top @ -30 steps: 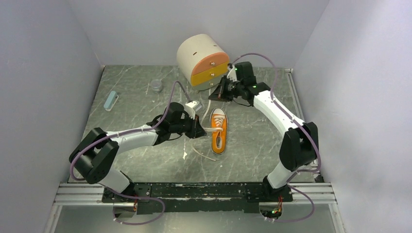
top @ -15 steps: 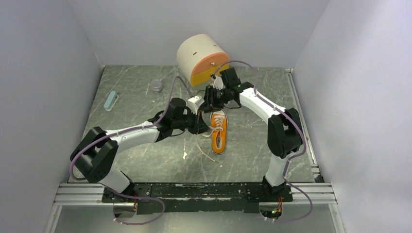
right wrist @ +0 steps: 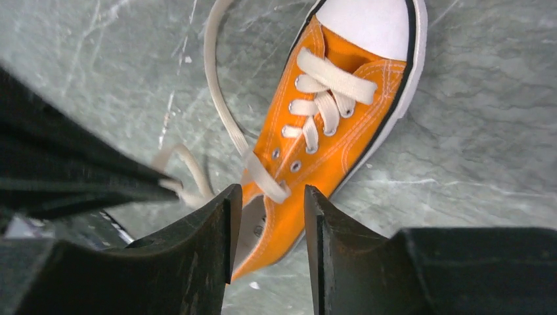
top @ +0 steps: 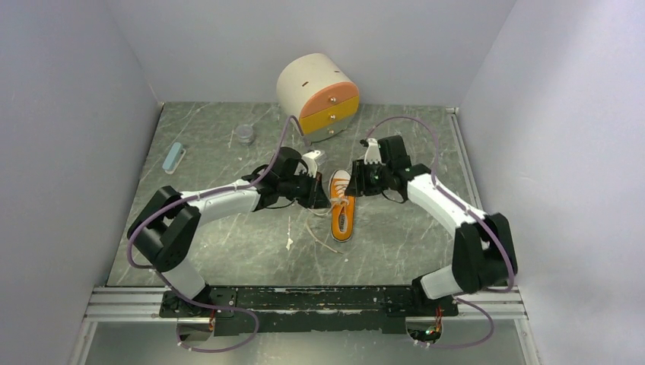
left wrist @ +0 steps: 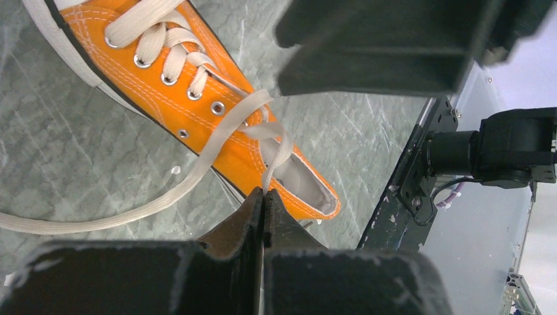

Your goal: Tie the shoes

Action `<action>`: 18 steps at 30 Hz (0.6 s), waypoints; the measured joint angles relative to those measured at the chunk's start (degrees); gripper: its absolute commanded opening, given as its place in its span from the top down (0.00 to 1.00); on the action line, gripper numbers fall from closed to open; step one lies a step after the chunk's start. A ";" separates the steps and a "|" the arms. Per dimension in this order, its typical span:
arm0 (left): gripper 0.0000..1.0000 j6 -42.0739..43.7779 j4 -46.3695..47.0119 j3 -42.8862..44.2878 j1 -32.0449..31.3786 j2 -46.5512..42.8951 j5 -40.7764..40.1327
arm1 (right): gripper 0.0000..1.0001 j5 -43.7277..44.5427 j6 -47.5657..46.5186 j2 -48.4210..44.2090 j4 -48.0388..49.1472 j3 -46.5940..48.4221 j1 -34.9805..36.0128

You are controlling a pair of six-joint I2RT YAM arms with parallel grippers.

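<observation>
I see the orange sneaker (top: pixel 343 217) mid-way across the table (top: pixel 228 251), toe pointing far. My left gripper (left wrist: pixel 263 197) is pinched tight on its white lace (left wrist: pixel 197 170). My right gripper (right wrist: pixel 268 197) hangs half-open over the heel opening, holding nothing.

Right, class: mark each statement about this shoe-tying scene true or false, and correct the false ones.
1. The sneaker has its toe pointing toward the round drawer unit. True.
2. The left gripper is shut on a white lace. True.
3. The right gripper is clamped on the sneaker's heel. False: its jaws stand apart, holding nothing.
4. The laces are tied in a finished bow. False: they lie loose, and one trails across the table.
</observation>
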 measured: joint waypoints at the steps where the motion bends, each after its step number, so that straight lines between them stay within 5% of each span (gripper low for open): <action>1: 0.95 0.04 -0.35 0.26 0.22 0.35 0.37 | 0.60 1.01 -1.64 -2.27 1.33 -2.16 0.48; 7: 0.95 0.20 -1.81 1.20 2.67 2.29 2.75 | 0.69 1.90 -12.39 -7.58 8.68 -7.26 1.09; 18: 0.95 1.92 -6.47 4.59 4.09 3.23 4.00 | 0.64 -1.55 -22.01 -3.91 10.75 -8.13 3.74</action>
